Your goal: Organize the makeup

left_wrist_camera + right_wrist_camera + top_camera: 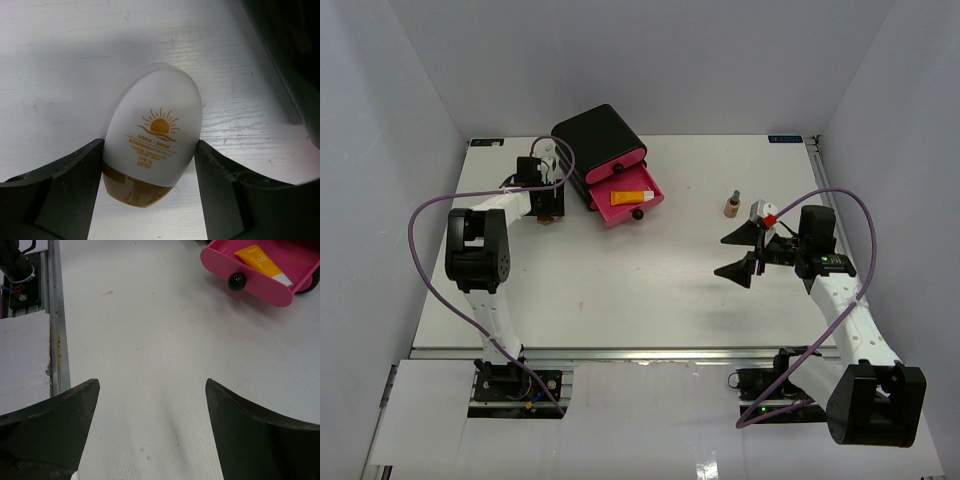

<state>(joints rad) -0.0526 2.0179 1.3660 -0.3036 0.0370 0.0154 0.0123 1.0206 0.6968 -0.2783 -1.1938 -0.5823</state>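
I find the left gripper [149, 141] on the worktop [60, 75] beside the black drawer box [598, 135]; its fingers [75, 190] stand against both flanks of a white egg-shaped bottle [157, 120] with a gold cap, lying there; whether they clamp it I cannot tell; the right gripper [740, 254] hangs released; the orange tube [260, 260] lies in the open pink drawer [265, 287]; the small tan bottle [732, 205] stands upright, well apart from the box.
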